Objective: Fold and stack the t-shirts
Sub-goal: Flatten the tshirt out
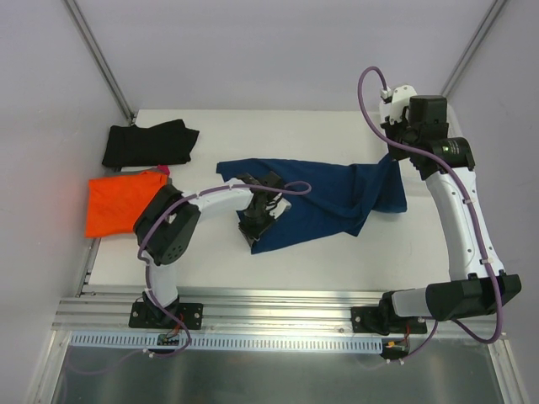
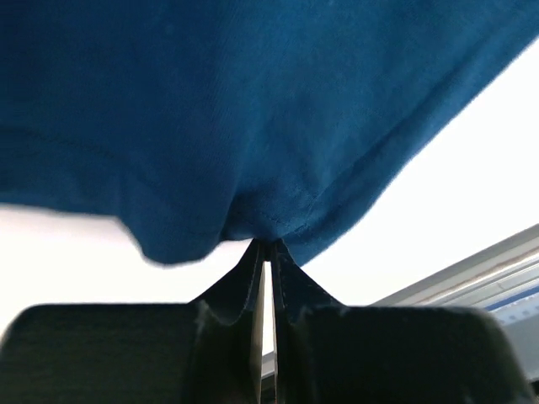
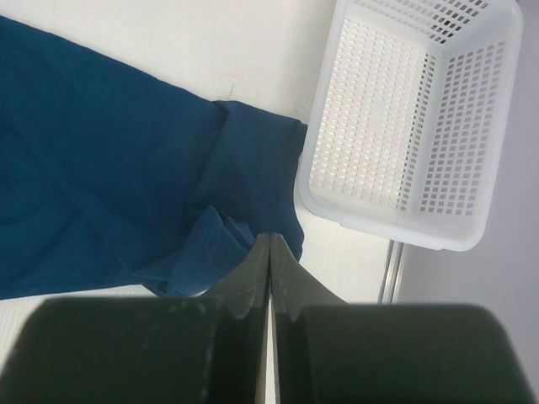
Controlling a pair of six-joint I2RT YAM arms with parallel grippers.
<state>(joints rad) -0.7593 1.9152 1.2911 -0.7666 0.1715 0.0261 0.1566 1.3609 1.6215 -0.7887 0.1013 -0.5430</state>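
Navy t-shirt (image 1: 337, 198) lies across the middle of the worktop (image 1: 295, 135), long axis running left to right, with the left gripper (image 2: 265, 246) clamped on its near-left hem and the right gripper (image 3: 268, 240) clamped on its right-edge end.

The navy shirt (image 1: 337, 198) is a deep, even blue, and looks brighter and slightly teal in both wrist views. The orange shirt (image 1: 118, 206) is a vivid flat orange with a spot of pink at its far right corner. The black shirt (image 1: 147, 143) is plain black. The basket (image 3: 404, 126) is white, with a grid of small holes. The surface (image 1: 253, 135) is white. The left arm (image 1: 221, 199) and right arm (image 1: 459, 223) are white with black joints and purple cables (image 1: 364, 88). The left gripper (image 2: 265, 246) and right gripper (image 3: 268, 240) are black.
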